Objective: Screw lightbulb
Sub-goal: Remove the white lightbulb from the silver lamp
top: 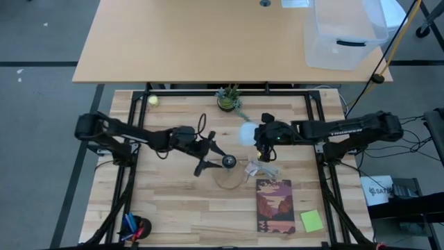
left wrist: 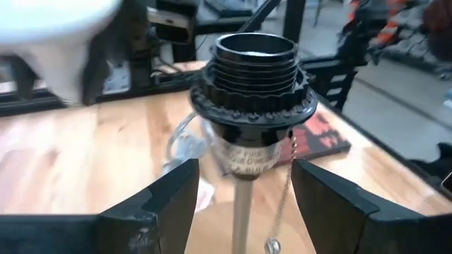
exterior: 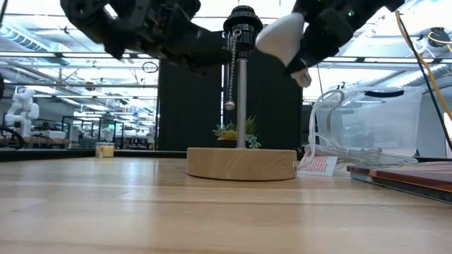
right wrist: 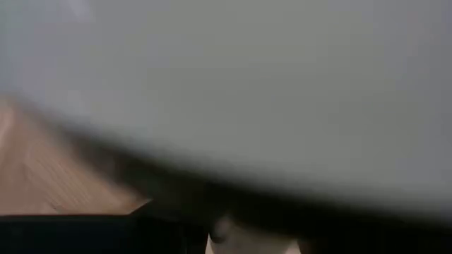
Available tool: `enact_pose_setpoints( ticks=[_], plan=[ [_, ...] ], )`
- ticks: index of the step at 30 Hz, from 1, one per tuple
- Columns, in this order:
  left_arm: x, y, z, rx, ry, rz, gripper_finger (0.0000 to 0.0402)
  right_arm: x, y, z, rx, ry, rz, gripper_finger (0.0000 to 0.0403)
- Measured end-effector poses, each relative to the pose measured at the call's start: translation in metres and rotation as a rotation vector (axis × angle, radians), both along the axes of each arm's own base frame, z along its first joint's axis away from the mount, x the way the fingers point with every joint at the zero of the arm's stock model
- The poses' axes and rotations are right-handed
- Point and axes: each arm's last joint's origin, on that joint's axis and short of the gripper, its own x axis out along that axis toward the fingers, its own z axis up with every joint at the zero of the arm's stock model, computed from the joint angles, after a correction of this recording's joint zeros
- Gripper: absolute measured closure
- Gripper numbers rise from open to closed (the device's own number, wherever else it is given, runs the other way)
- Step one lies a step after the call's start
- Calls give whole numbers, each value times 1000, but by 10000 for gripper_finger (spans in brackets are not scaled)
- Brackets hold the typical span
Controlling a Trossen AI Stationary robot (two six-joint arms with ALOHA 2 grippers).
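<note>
High view. The lightbulb point(top: 247, 132) was held in the right gripper point(top: 261, 137), its white globe showing on the side toward the left arm. The black socket point(top: 229, 162) lay nearer the front edge, between the two arms, with the left gripper point(top: 211, 154) spread wide around it and gripping nothing. A plant pot point(top: 227, 101) stood close behind the bulb; a book point(top: 275, 205) and a green note point(top: 311, 221) lay toward the front right corner of the table point(top: 173, 208).

Low view. The bulb point(exterior: 280, 37) hung tilted, globe to the socket side and higher, neck running down and away into the right gripper. It sat just beside the socket top point(exterior: 242, 17), apart from it. The round wooden base point(exterior: 241, 163) stood mid-table with bare wood before it.

Left wrist view. The socket point(left wrist: 253, 90) stood upright between the open fingers point(left wrist: 166, 194), threads clear. The bulb point(left wrist: 56, 35) was nearby, near the socket's level.

Right wrist view. The bulb point(right wrist: 268, 85) filled nearly everything; its axis could not be told.
</note>
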Motion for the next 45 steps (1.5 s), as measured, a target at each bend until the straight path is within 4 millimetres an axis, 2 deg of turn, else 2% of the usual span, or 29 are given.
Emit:
enact_pose_setpoints(
  ticks=[7, 14, 20, 23, 28, 38, 41, 45],
  plan=[
    [-25, -5, 28, 104, 43, 124, 170, 8, -11, -23, 16, 124, -55, 250],
    [-54, -10, 61, 167, 2, 315, 170, 19, -26, -57, 66, 266, -87, 250],
    [-80, -21, 83, 196, -45, 401, 173, 25, -36, -84, 113, 370, -96, 250],
    [-94, -25, 89, 223, -33, 463, 190, 27, -38, -93, 124, 404, -92, 250],
    [-120, -28, 100, 233, -40, 573, 248, 28, -37, -100, 127, 431, -83, 250],
    [-146, -27, 98, 197, -1, 614, 387, 30, -30, -102, 160, 430, -33, 250],
    [-149, -27, 89, 170, -25, 618, 398, 30, -30, -102, 160, 430, -33, 250],
    [-152, -27, 67, 108, -104, 578, 400, 30, -30, -102, 160, 430, -33, 250]
  ],
)
